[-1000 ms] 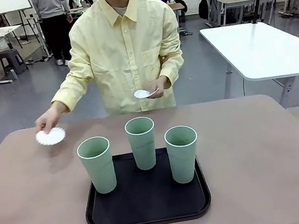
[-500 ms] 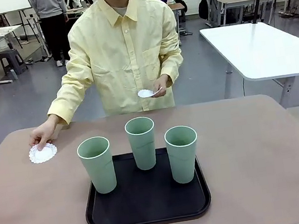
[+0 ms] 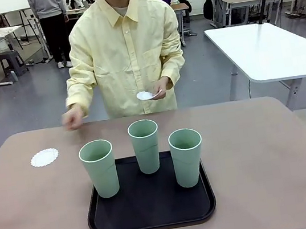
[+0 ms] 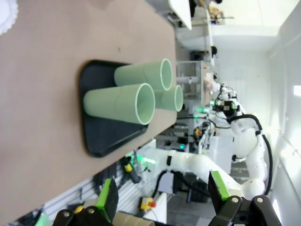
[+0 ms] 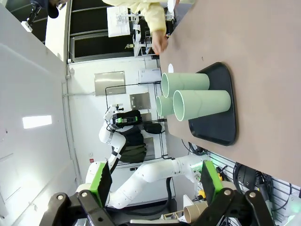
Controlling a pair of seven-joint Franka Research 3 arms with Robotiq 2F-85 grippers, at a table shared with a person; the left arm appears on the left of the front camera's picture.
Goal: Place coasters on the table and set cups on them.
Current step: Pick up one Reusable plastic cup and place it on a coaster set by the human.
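We log: 1 coaster (image 3: pixel 44 158) on table (image 3: pixel 274 154), 10 o'clock of tray (image 3: pixel 151 210); 3 cups (image 3: pixel 145 144) upright on tray; L gripper (image 4: pixel 163 188), R gripper (image 5: pixel 155 179) both w/ jaws apart, empty.

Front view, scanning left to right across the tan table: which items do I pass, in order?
coaster → left cup → middle cup → right cup. The black tray spans under all three cups, so it has no single place in the order.
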